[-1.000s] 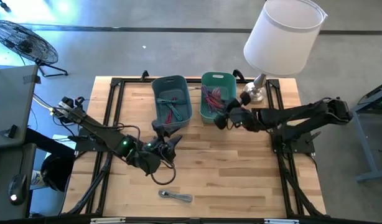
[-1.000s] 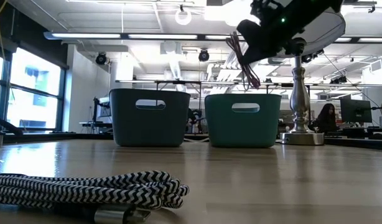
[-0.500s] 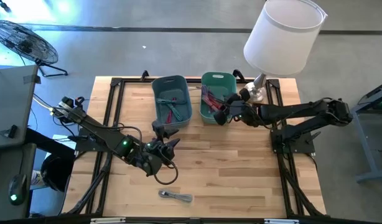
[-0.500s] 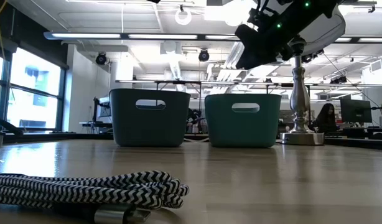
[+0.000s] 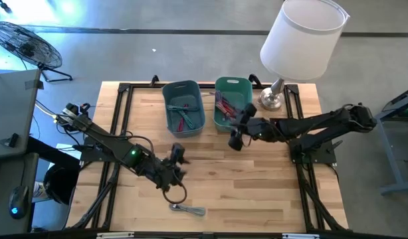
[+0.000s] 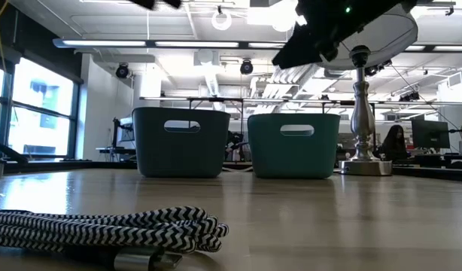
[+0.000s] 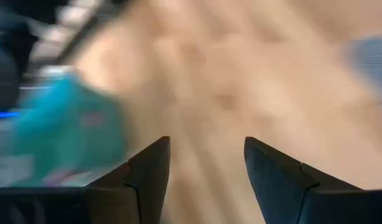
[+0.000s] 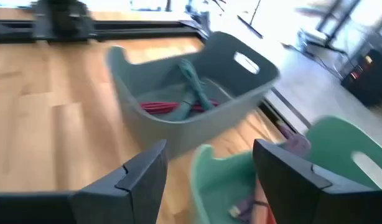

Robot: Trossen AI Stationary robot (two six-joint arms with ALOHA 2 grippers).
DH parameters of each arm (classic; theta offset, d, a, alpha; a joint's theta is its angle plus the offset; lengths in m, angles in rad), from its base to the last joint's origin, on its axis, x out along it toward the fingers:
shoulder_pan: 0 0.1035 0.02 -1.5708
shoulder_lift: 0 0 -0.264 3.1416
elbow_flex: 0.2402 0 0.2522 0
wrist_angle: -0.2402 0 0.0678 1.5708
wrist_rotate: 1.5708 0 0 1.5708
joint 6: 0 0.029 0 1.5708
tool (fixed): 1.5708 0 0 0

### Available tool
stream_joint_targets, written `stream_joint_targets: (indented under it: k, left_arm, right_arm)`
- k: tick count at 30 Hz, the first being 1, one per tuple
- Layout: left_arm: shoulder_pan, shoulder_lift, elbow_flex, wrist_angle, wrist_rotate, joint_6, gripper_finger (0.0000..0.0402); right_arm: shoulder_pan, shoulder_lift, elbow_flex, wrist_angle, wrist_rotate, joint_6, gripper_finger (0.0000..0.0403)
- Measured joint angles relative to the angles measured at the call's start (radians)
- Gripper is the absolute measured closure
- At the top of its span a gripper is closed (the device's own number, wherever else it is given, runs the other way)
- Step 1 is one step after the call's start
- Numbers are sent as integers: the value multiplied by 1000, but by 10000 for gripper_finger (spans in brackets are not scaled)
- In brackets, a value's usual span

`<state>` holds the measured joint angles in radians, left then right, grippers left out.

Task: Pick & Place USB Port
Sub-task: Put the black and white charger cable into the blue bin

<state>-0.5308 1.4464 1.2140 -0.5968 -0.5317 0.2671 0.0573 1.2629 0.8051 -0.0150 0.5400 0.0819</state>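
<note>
A coiled black-and-white braided USB cable [image 5: 188, 210] lies on the wooden table near its front edge, large in the low view [image 6: 103, 229]. My left gripper [image 5: 177, 155] hovers open above the table's middle, slanting down, between the cable and the blue-grey bin [image 5: 184, 106]; its fingers [image 7: 147, 174] hold nothing. My right gripper [image 5: 234, 138] hangs open in the air just in front of the green bin [image 5: 232, 103], with nothing between its fingers [image 8: 141, 180]. Purple and red cables [image 8: 253, 202] lie in the green bin.
The blue-grey bin [image 8: 191, 93] holds red and green cables [image 8: 178, 106]. A lamp with a white shade [image 5: 302, 40] stands on its metal base [image 5: 271, 99] at the table's far right. Bare wood lies between the bins and the coiled cable.
My right gripper has let go of the bunch of cables that hung from it above the green bin; the bunch no longer shows in the low view. The gripper then drew back toward the table's near edge. My left gripper has turned and tipped downward, sinking slightly toward the near edge.
</note>
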Motion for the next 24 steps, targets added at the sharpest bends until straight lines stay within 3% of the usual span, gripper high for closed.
stream_joint_targets:
  k: [2,5,17,24]
  left_arm:
    - [0,6,0,-33,132,-66,202]
    - [-11,13,-1,-91,242,-200,202]
    - [-84,191,-1,-77,347,-660,202]
    - [-126,299,0,-20,404,-803,202]
  right_arm:
    - [36,0,0,15,1,-21,175]
    - [88,0,0,40,1,-48,174]
    - [224,0,0,50,1,-57,175]
    - [290,0,-2,54,-119,-64,172]
